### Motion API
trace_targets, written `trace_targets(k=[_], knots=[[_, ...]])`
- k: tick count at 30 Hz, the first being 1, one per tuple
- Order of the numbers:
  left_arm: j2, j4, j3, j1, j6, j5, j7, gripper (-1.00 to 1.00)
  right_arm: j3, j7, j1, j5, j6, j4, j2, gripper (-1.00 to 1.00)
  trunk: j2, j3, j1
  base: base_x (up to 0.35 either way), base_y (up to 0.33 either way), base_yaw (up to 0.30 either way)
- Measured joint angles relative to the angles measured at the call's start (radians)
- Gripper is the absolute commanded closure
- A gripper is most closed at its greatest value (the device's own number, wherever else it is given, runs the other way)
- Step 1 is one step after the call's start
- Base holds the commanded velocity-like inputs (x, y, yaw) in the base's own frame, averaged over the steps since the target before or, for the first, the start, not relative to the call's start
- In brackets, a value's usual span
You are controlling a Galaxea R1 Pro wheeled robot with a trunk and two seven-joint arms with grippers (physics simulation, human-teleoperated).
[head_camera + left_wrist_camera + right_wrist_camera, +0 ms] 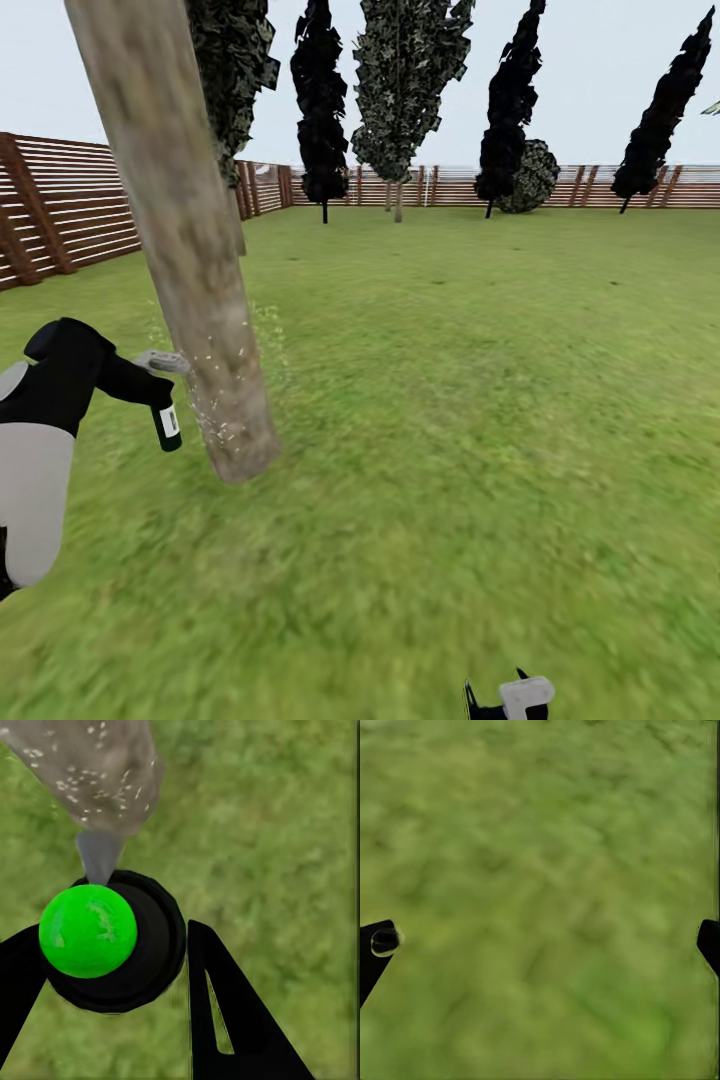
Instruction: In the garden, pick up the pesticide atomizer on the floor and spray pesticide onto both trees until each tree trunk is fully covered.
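The left gripper (152,392) is clamped on the spray bottle (166,420), holding it nozzle-first toward the leaning tree trunk (190,260) just ahead of the jaws. From the left wrist camera, the bottle (124,945) sits squeezed between the two black fingers (225,1012), a green ball (88,931) on top of it, and the grey nozzle (97,855) aims straight at the bark (90,765) just beyond. Pale specks of spray (222,400) dot the lower trunk and drift in the air beside it, so by my read spraying of this tree is under way.

The specks gather low on the trunk; higher up the bark looks bare. The next move probably calls for lifting the nozzle up the trunk and working around its sides, keeping it aimed at the bark.

The right gripper (540,937) hangs over bare grass (547,832) with its fingertips wide apart and nothing between them. Other trees (405,90) stand far off by the fence (60,200); I cannot tell which is the second target.
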Motion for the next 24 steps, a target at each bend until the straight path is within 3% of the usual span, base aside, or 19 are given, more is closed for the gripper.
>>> trace_targets(k=[4, 14, 24], knots=[[0.0, 0.001, 0.0, 0.002, 0.0, 0.0, 0.0, 1.0, 0.0, 0.0, 0.0, 0.0, 0.0, 0.0, 0.0, -1.0, 0.0, 0.0, 0.0, 0.232, -0.2, 0.024], [0.0, 0.001, 0.002, 0.004, 0.0, 0.0, 0.0, 1.0, 0.0, 0.0, 0.0, 0.0, 0.0, 0.0, 0.001, -1.0, 0.0, 0.0, 0.0, 0.234, -0.198, 0.25], [0.0, 0.001, 0.001, 0.005, 0.0, 0.0, 0.0, 1.0, 0.0, 0.0, 0.0, 0.0, 0.0, 0.0, 0.001, -1.0, 0.0, 0.0, 0.0, 0.153, -0.238, 0.022]])
